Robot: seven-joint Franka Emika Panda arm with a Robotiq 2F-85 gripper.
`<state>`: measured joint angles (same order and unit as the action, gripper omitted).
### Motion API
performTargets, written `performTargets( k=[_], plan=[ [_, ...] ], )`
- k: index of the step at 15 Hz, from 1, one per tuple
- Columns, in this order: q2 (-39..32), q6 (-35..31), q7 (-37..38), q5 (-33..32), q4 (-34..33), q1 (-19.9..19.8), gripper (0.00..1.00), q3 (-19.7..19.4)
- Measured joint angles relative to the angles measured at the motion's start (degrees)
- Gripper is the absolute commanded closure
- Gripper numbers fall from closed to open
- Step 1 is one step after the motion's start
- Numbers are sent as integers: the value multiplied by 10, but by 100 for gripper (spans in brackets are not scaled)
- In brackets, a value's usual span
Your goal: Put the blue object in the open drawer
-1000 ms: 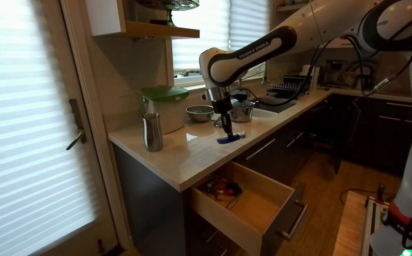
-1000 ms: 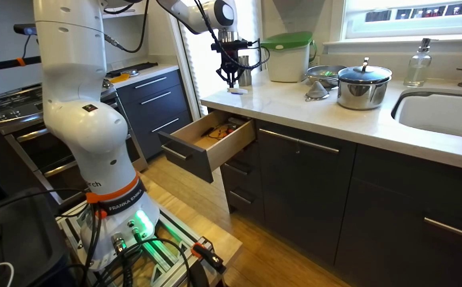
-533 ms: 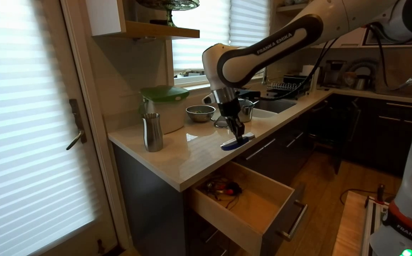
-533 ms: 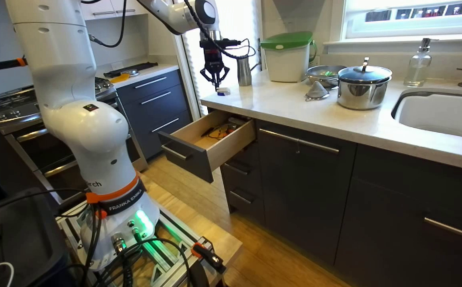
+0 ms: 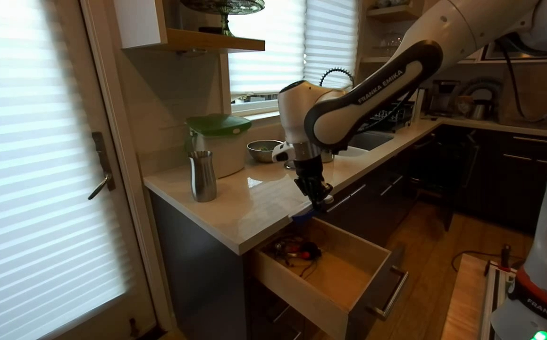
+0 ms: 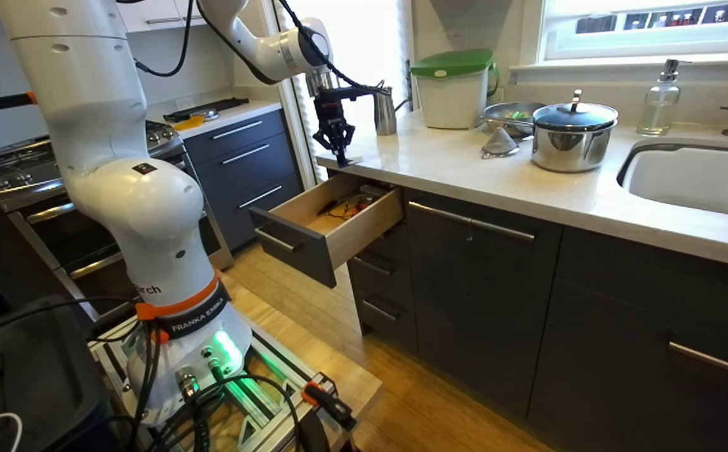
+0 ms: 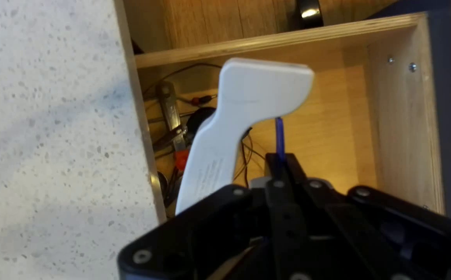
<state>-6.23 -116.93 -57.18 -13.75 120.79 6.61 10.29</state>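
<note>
The blue object has a blue blade-like part and a white body with a handle. In the wrist view, its blue strip runs between my fingertips and its white body sticks out beside them. My gripper is shut on the blue part; it also shows in the wrist view and in an exterior view. The object hangs at the counter's front edge, over the open drawer. The drawer's light wood interior shows below it in the wrist view. Part of the object is hidden by the fingers.
Cables and small tools lie at the drawer's inner end. The counter edge runs close beside the held object. A steel canister, green-lidded bin, metal bowl and pot stand on the counter.
My gripper has carried the blue object from above the counter outward past its front edge, over the drawer. It has also lowered and tilted. The drawer has not moved.
</note>
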Motion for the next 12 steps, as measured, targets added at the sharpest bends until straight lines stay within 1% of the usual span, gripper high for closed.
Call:
performTargets(
  k=[4, 7, 9, 12],
  plan=[
    [-19, -103, -101, 11, 39, 1, 99, 5],
    [-38, -154, -193, 53, 62, 1, 99, 16],
    [-43, -173, -249, 92, 79, 1, 99, 25],
    [-41, -203, -272, 123, 115, 1, 99, 34]
  ],
)
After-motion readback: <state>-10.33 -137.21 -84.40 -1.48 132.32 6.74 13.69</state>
